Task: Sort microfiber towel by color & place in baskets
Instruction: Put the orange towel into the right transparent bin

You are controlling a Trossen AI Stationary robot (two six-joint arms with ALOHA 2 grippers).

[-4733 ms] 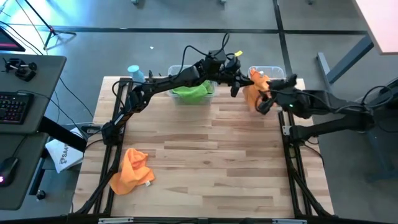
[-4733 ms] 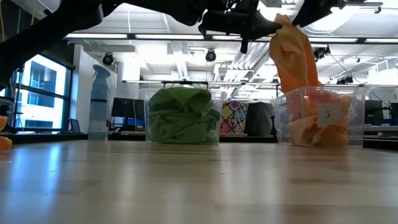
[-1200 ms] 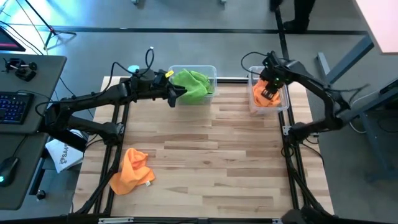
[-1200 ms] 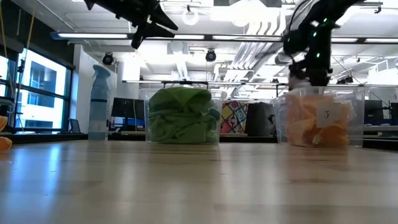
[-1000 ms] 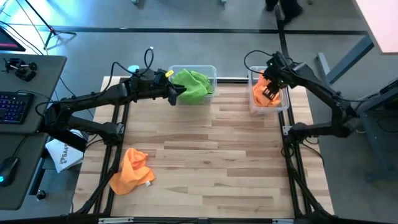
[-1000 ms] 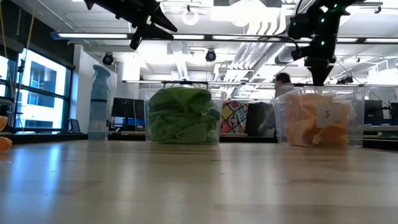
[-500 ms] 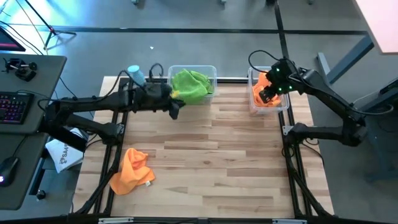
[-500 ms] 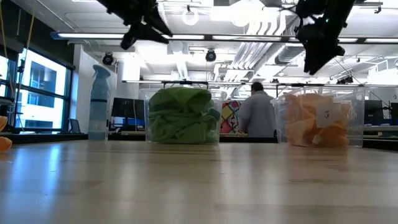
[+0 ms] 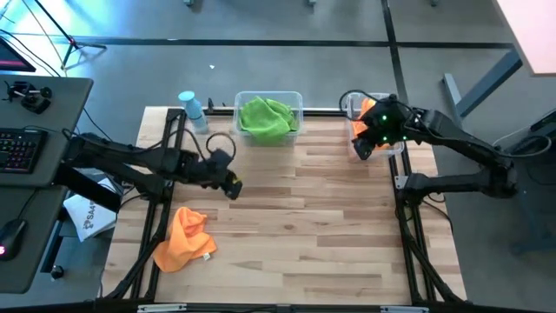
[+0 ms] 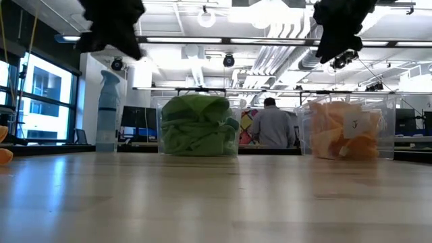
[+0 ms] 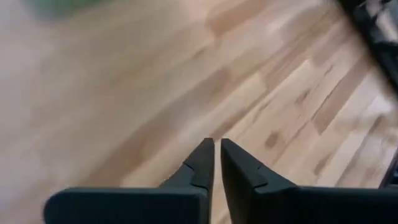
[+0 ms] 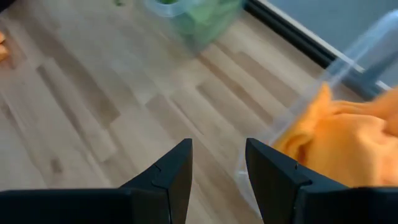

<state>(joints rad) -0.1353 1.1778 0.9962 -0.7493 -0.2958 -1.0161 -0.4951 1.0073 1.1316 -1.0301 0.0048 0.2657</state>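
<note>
Desk (image 9: 295, 217): one orange towel (image 9: 183, 239) left at its near-left corner.
Wider basket (image 9: 297, 97): holds green towels (image 9: 265, 118).
Narrower basket (image 9: 356, 148): now holds the orange towels (image 10: 341, 135).
Left gripper (image 9: 231, 184): nearly closed, empty, swung away from the green basket toward that last towel.
Right gripper (image 9: 362, 146): partly open, empty, still over the edge of its basket; the drop looks done.

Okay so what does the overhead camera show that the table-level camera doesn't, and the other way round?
Only the high view shows the whole loose orange towel near the table's front left, with the left gripper above bare wood beside it. Only the low view shows a person in the room behind the table. Both show the green towels in the wider basket, the orange towels in the narrower basket, and the blue bottle.
</note>
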